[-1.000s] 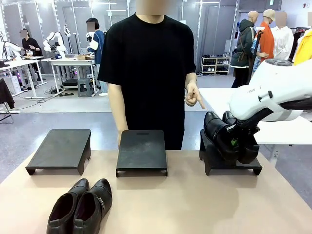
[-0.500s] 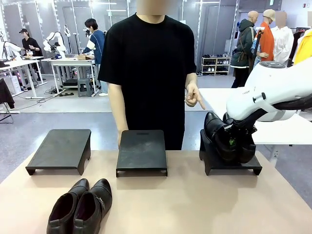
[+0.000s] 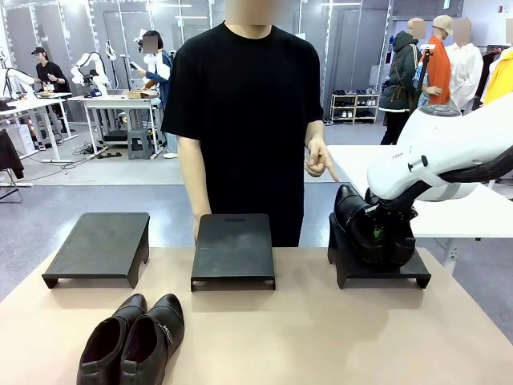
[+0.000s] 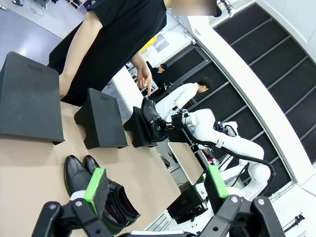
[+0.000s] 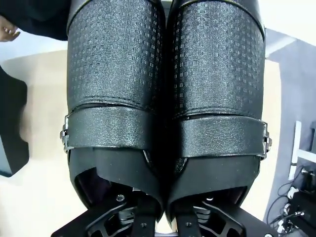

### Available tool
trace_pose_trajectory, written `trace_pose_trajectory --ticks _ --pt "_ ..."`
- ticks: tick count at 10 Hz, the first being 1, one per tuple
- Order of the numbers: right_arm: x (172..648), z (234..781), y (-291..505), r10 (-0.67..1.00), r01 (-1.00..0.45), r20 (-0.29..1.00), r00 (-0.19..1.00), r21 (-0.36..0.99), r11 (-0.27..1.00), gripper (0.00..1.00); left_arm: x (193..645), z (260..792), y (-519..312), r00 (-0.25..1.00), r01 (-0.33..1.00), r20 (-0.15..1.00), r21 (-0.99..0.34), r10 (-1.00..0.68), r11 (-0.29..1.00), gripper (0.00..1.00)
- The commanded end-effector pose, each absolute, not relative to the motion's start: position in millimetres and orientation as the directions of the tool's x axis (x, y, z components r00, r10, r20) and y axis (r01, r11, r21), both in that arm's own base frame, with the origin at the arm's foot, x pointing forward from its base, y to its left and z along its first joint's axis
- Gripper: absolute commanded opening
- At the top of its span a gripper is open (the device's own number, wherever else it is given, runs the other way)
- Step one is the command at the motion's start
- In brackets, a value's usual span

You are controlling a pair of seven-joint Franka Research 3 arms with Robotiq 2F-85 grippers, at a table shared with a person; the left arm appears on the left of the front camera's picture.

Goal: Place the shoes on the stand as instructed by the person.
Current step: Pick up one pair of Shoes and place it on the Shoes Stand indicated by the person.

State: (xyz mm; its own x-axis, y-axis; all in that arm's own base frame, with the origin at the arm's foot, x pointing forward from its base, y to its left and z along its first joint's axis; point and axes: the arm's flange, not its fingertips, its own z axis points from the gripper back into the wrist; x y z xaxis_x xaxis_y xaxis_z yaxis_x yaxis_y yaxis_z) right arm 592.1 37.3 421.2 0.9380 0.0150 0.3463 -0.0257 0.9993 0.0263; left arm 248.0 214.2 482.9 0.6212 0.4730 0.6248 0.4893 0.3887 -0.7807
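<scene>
Rightward, the right gripper point(image 3: 381, 235), clamped on 1 pair of shoes point(image 3: 357, 218), holds it tilted at the right-hand stand point(image 3: 343, 273). The left gripper point(image 4: 156, 183) gapes wide off to the side of the 2nd pair point(image 4: 74, 173).

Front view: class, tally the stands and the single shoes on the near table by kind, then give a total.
stands: 3
shoes: 4
Total: 7
</scene>
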Motion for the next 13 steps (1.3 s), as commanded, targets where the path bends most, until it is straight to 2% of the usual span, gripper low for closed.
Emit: trace_pose_trajectory --ticks 1,3,4,5,6,7,8,13 --pt "601.6 428.6 39.8 -0.021 0.014 0.379 0.925 0.021 1.0 0.08 247.8 483.3 215.1 0.616 0.506 0.636 -0.771 0.464 0.386 1.0" --pt "605.7 424.4 38.5 -0.037 0.026 0.376 0.926 0.033 0.999 0.28 247.8 483.3 215.1 0.616 0.506 0.636 -0.771 0.464 0.386 1.0" --pt "607.7 423.6 37.3 -0.044 0.033 0.383 0.923 0.034 0.999 0.47 247.8 483.3 215.1 0.616 0.506 0.636 -0.771 0.464 0.386 1.0" --pt "608.3 422.9 36.5 -0.048 0.036 0.381 0.923 0.039 0.999 0.61 247.8 483.3 215.1 0.616 0.506 0.636 -0.771 0.464 0.386 1.0" --pt "606.8 422.4 36.6 -0.048 0.036 0.378 0.924 0.04 0.999 0.81 247.8 483.3 215.1 0.616 0.506 0.636 -0.771 0.464 0.386 1.0" --pt "603.9 423.3 36.3 -0.051 0.038 0.376 0.925 0.041 0.998 0.67 247.8 483.3 215.1 0.616 0.506 0.636 -0.771 0.464 0.386 1.0" --pt "601.2 424.4 36.1 -0.055 0.042 0.376 0.925 0.044 0.998 1.0 247.8 483.3 215.1 0.616 0.506 0.636 -0.771 0.464 0.386 1.0" --pt "587.7 424.7 31.7 -0.053 0.048 0.369 0.928 0.023 0.999 1.0 247.8 483.3 215.1 0.616 0.506 0.636 -0.771 0.464 0.386 1.0"
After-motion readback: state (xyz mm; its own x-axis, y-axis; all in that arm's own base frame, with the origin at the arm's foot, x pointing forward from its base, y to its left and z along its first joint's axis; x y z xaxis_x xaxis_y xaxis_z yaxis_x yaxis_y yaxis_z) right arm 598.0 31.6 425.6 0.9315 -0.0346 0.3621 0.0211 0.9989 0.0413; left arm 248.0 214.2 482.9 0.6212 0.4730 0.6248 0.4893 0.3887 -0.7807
